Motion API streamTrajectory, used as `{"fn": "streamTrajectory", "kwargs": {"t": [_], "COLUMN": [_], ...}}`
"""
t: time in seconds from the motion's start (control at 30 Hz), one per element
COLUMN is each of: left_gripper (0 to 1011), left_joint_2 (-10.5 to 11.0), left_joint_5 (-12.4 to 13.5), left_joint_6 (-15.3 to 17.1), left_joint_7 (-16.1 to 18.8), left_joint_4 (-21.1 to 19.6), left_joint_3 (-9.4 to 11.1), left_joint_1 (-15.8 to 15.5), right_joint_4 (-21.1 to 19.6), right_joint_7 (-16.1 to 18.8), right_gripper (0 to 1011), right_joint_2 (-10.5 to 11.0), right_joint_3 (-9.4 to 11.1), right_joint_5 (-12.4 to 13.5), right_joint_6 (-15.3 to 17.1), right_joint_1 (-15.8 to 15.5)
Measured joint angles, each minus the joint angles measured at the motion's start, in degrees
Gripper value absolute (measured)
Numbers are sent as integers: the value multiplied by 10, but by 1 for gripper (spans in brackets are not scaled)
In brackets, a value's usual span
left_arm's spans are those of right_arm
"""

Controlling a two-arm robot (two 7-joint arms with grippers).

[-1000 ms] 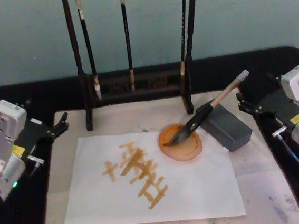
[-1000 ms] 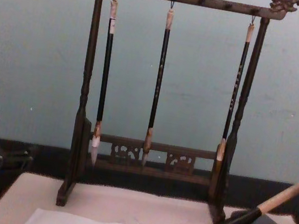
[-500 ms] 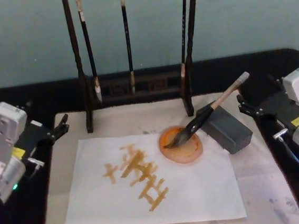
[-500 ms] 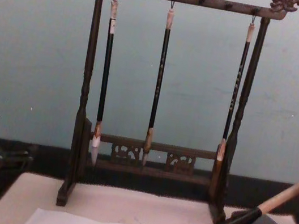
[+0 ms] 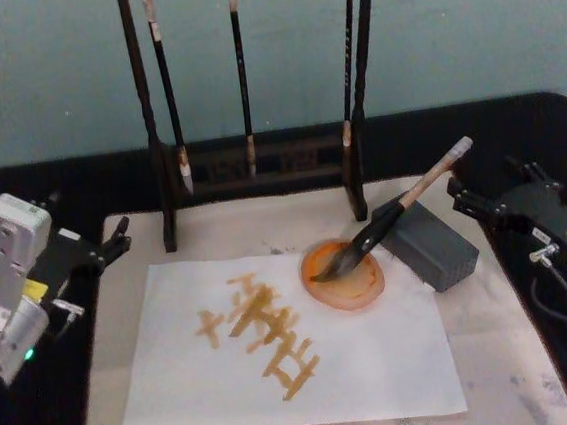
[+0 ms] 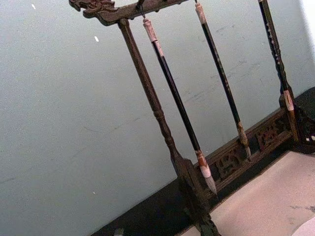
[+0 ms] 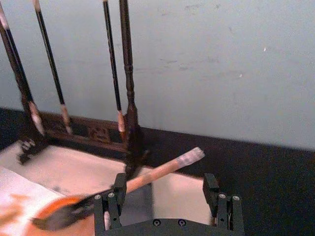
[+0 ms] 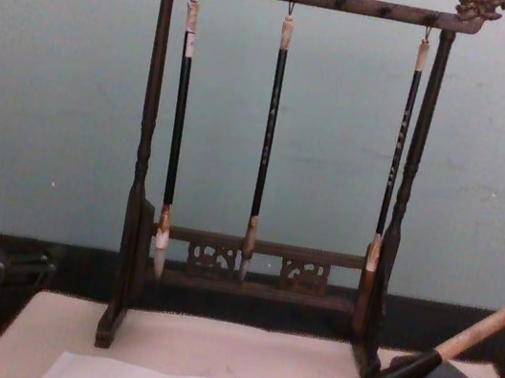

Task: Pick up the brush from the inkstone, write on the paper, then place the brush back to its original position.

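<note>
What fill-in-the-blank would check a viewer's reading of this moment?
1. The brush lies with its ____ in the inkstone and its handle propped on the grey block.
2. The rack holds ____ hanging thin brushes.
3. The right gripper, beside the brush handle and holding nothing, is ____; the left gripper sits parked on the left.
Missing words: bristles; three; open.

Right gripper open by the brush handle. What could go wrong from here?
1. The thick tan-handled brush only leans on the grey rectangular block; the handle lies off-centre ahead of the open right gripper, so closing could knock it off.
2. Its bristles rest in the round orange dish overlapping the white paper; a dragged brush could shift both.
Left gripper idles at left.
</note>
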Motion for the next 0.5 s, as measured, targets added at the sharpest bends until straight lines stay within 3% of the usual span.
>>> {"fn": "streamTrajectory", "kwargs": {"t": [0.07,0.1,0.13,0.2,0.3,0.4,0.5], "left_gripper": [1010,1010,1010,1010,1010,1010,1010], "left_joint_2": [0,0,0,0,0,0,0], "left_joint_5": [0,0,0,0,0,0,0], "left_joint_6": [0,0,0,0,0,0,0], "left_joint_7": [0,0,0,0,0,0,0], "left_joint_4": [0,0,0,0,0,0,0], "left_joint_3": [0,0,0,0,0,0,0], "left_joint_1": [0,0,0,0,0,0,0], "right_joint_4": [-3,-6,-6,-7,-4,11,22], "right_joint_7": [13,24,24,45,60,79,84], "right_gripper": [1000,1000,1000,1000,1000,1000,1000], "right_joint_2": [-4,-10,-10,-22,-32,-50,-58], "right_joint_3": [10,19,19,38,51,71,80], "right_joint_5": [25,50,50,97,135,209,248], "right_joint_6": [11,24,24,52,73,110,133], "right_joint_1": [-5,-9,-9,-13,-14,-10,-4]}}
